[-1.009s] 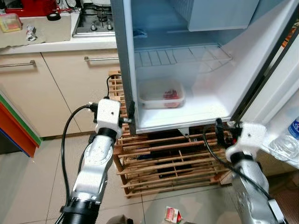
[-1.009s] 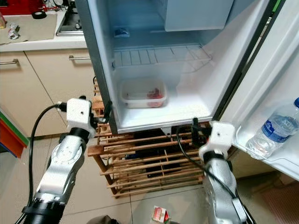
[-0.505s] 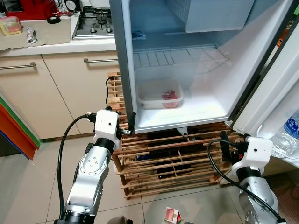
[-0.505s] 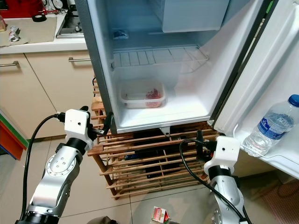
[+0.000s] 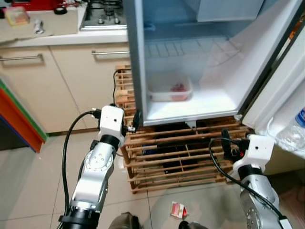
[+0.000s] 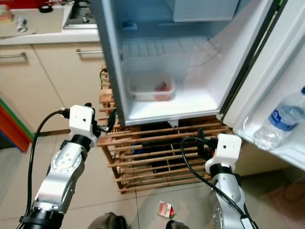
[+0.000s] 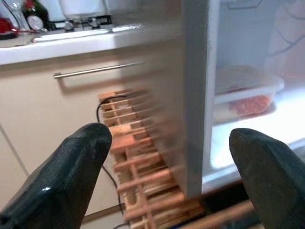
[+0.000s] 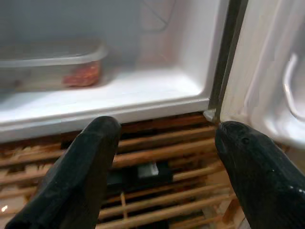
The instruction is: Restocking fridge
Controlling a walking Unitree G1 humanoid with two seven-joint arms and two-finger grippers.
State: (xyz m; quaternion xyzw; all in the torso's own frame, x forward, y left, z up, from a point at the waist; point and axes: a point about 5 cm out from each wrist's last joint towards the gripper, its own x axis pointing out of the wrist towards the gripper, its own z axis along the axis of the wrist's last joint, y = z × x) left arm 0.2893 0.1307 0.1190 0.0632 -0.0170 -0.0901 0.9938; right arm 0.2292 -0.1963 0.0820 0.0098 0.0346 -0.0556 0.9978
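Note:
The fridge (image 5: 209, 102) stands open on a wooden slatted rack (image 5: 181, 157). On its bottom floor lies a clear lidded container (image 5: 169, 89) with red food inside, also in the right wrist view (image 8: 57, 64). A water bottle (image 6: 280, 124) stands in the door shelf on the right. My left gripper (image 5: 136, 121) is open and empty, just outside the fridge's lower left corner; its fingers (image 7: 71, 162) straddle that side wall. My right gripper (image 5: 225, 145) is open and empty, low in front of the rack, below the fridge's front lip near the door hinge.
A small red and white carton (image 5: 178, 210) lies on the tiled floor near my feet. Beige cabinets (image 5: 38, 86) with a hob (image 5: 105, 12) on the counter stand to the left. An orange-red panel (image 5: 19, 124) juts in at far left. The open door (image 5: 281, 81) bounds the right.
My right gripper has moved a little, staying at rack height. The left gripper stays by the lower left corner. The camera has shifted a little.

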